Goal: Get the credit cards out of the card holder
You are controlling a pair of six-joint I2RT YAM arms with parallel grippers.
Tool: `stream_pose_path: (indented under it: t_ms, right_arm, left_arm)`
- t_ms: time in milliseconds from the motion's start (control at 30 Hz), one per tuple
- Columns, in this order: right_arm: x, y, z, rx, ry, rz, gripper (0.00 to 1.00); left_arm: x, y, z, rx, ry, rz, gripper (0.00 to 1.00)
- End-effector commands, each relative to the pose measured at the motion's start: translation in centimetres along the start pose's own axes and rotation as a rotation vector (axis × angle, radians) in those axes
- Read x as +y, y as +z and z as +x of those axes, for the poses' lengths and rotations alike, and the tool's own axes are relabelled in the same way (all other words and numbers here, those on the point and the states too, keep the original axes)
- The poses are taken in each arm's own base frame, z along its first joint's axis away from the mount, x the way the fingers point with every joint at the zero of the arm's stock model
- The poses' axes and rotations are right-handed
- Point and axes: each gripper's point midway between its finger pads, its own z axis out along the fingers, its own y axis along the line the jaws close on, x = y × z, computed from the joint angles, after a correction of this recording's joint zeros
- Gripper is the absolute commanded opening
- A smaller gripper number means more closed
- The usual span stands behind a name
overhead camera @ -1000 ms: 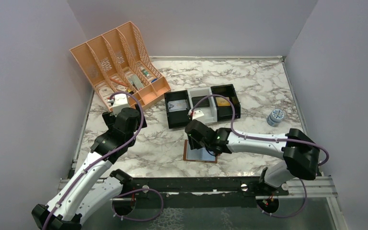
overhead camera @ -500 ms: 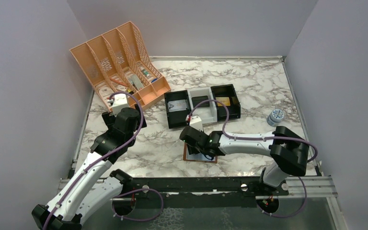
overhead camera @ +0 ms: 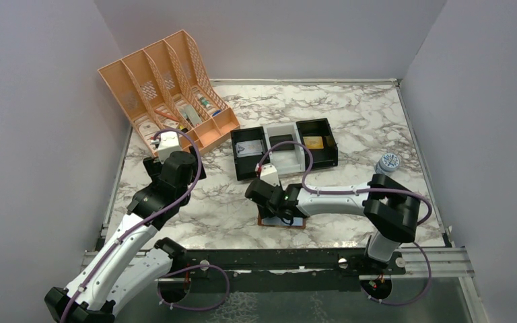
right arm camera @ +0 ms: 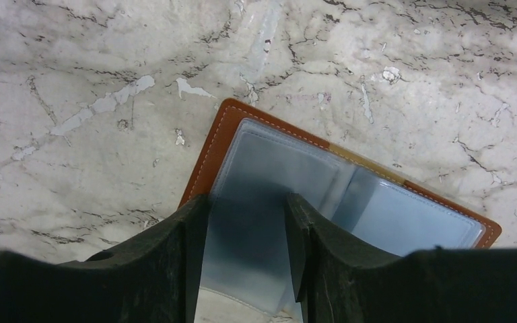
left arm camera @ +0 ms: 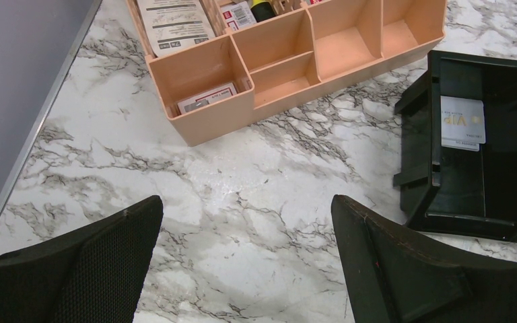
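Reaching over the card holder, the right pincer is still closing across a clear pocket; the left pincer is spread wide.

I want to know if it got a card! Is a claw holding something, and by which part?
The right claw looks to hold nothing yet, its fingers still partly open over the open card holder. Left claw holds nothing.

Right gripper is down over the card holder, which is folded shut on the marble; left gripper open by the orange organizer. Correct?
Not quite. The card holder lies spread open with its pale inner pockets facing up, as the right wrist view shows. The rest holds: the right gripper is down over it, and the left gripper is open by the orange organizer.
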Motion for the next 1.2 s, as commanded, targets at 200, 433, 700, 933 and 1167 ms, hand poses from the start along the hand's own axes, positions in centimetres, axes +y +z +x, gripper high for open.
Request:
stream_pose_path:
  t_ms: [200,433,700,933,1167]
  right_arm:
    - [-0.1,0.2,2.1,0.038,0.025,-0.026,0.34]
    - [0.5,-0.5,1.2,0.002,0.033,-0.079,0.21]
    - [1.5,-1.2,0.3,-0.024,0.004,-0.144,0.03]
    - [2.3,-3.3,-1.6,-0.086,0.019,-0.219,0.01]
    - [2.9,-6.1,-3.5,-0.125,0.077,-0.408,0.01]
  left_arm:
    - [0.1,0.1,0.5,0.018,0.02,0.003,0.99]
    - [0.0,0.1,0.7,0.026,0.024,0.008,0.99]
    - [-0.2,0.2,0.9,0.036,0.032,0.012,0.99]
    - [-0.2,0.3,1.0,0.039,0.033,0.013,0.99]
    - [-0.3,0.3,1.0,0.041,0.035,0.016,0.99]
